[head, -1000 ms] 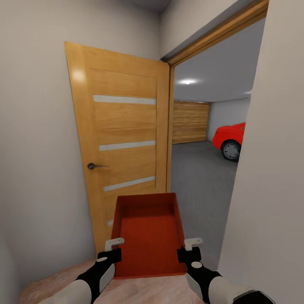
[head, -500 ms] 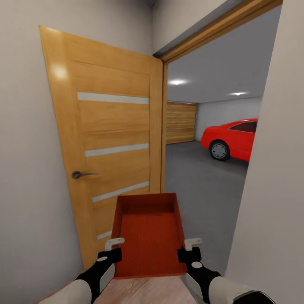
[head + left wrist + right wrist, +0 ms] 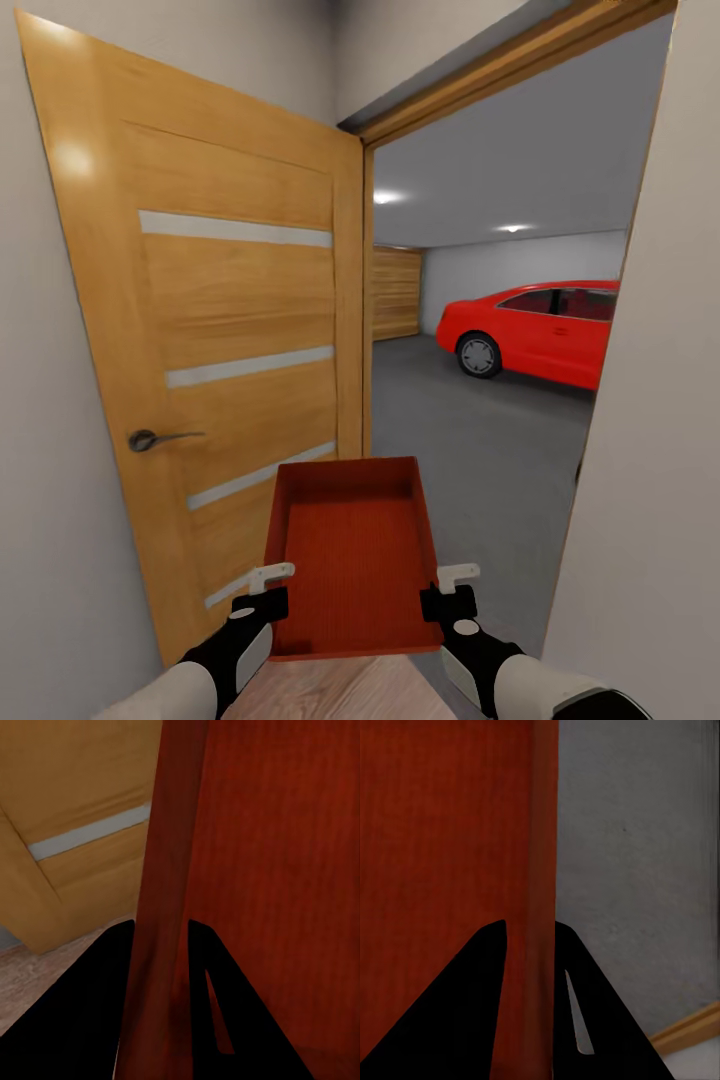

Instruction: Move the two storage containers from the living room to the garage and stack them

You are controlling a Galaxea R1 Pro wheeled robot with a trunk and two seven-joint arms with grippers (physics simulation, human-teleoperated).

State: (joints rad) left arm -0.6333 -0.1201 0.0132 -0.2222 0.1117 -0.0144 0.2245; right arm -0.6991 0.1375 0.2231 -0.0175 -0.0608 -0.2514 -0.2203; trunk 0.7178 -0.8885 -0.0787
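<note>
One orange-red storage container (image 3: 352, 555) is held level in front of me, over the threshold between the wood plank floor and the garage. My left gripper (image 3: 270, 592) is shut on its left wall near the close corner. My right gripper (image 3: 452, 592) is shut on its right wall. In the left wrist view the thin red wall (image 3: 161, 907) runs between the two dark fingers (image 3: 90, 1012). The right wrist view has the opposite wall (image 3: 540, 870) clamped the same way, with the garage's grey floor (image 3: 637, 870) beneath. The bin is empty.
An open wooden door (image 3: 215, 350) with a lever handle (image 3: 150, 438) stands close on my left. A white wall edge (image 3: 640, 450) bounds the doorway on the right. Beyond lie the garage's grey concrete floor (image 3: 470, 440), a red car (image 3: 540, 335) and a wooden garage door (image 3: 397, 293).
The whole view has shifted: the door looms larger at the left and much more of the red car shows through the doorway. The container and both grippers keep the same hold.
</note>
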